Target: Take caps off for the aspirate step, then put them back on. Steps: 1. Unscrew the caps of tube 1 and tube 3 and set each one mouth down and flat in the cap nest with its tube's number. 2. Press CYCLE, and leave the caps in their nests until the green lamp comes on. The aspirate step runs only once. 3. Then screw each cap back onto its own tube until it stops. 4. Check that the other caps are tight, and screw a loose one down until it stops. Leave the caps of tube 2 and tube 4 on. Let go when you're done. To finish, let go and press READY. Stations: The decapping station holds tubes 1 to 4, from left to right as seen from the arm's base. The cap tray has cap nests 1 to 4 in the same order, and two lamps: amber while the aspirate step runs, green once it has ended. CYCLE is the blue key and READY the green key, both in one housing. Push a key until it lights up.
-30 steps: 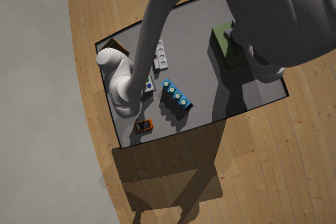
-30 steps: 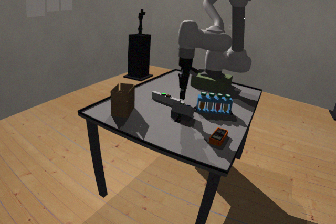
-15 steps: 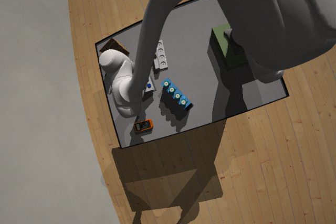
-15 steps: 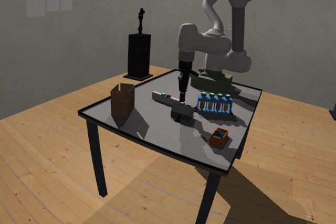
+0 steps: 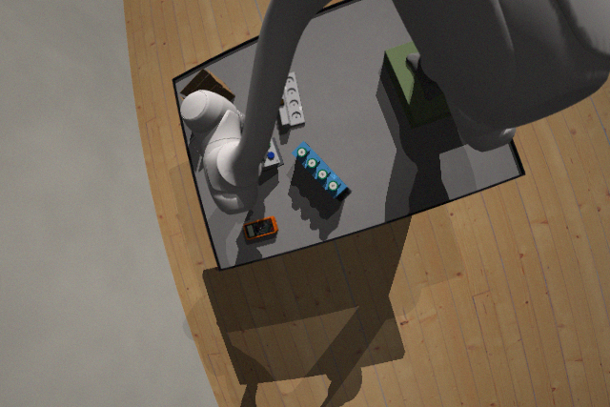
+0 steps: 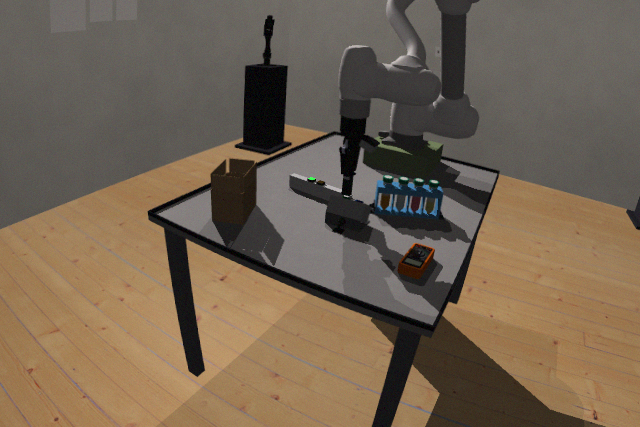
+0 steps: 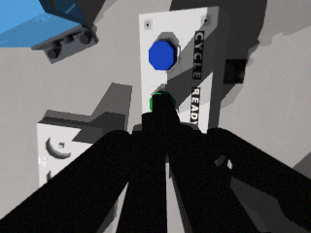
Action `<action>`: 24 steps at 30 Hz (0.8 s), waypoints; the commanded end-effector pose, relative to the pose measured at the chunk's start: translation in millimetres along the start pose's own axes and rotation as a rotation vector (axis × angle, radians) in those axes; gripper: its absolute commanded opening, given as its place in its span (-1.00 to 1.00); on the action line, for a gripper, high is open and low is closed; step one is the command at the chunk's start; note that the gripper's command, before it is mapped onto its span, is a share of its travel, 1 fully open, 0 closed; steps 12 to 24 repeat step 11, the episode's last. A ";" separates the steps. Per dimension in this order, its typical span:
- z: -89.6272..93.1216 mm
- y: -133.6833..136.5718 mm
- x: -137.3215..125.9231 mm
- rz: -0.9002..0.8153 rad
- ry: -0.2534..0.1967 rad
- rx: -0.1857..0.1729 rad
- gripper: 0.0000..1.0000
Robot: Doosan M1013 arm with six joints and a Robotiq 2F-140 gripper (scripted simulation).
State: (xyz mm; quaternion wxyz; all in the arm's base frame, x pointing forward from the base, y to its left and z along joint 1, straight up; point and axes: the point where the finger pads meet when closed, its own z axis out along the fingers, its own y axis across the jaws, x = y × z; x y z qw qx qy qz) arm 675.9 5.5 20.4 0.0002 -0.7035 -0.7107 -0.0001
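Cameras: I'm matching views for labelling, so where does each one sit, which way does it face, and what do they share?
Top: high above the table, looking down; the arm's links fill much of the frame, above the blue tube rack.
Exterior: off a table corner, facing the whole arm, the shut gripper over the key housing.
Wrist: on the gripper, looking down its closed fingers at the READY key, with the CYCLE key beyond.
Shared: the tube rack and the key housing appear in all three views.
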 end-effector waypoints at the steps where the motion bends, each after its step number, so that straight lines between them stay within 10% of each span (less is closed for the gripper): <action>1: -0.1 0.6 0.1 0.000 0.000 -0.002 -0.80; 24: 3.2 0.6 0.1 0.000 0.000 -0.002 -0.80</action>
